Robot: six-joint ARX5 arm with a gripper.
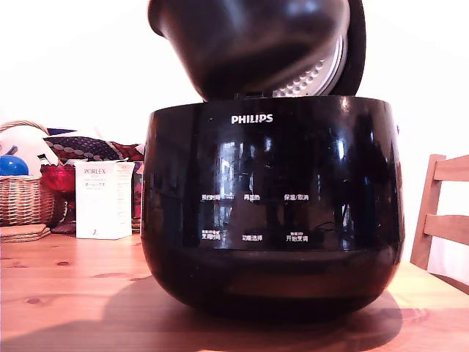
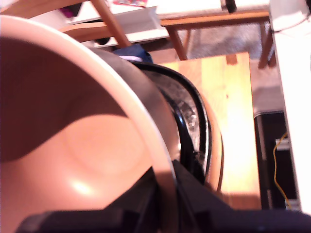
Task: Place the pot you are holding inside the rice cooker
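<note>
A: Pot (image 1: 249, 44) up in the air, tilted, hanging right over the mouth of the rice cooker (image 1: 271, 213). Base already dipping toward the opening at the middle, mouth tipped up and toward the exterior view's left.

B: And clamped, by the wrist view. End effector (image 2: 167, 191) pinched on the pot's rim, one dark finger inside the wall, one outside. Firmly closed on it, by the look.

A: So straight down from here, pretty much. Cooker cavity directly beneath the pot, lid (image 1: 333, 66) raised behind, dimpled inner plate peeking out at the exterior view's right.

B: Needs levelling first, probably. Tilted like that, likely to catch the cooker's rim on the low side.

A: Lid the other worry. Very close behind the pot, maybe touching; hard to tell from this angle.

B: Elsewhere, nothing in the way. White carton (image 1: 104, 199) and wicker basket (image 1: 26, 198) off at the exterior view's left, well back on the tabletop (image 1: 66, 293). Wooden chair (image 1: 443, 213) at the right edge, clear of it all.

A: Not seated yet, then. Hanging above, waiting to drop.
</note>
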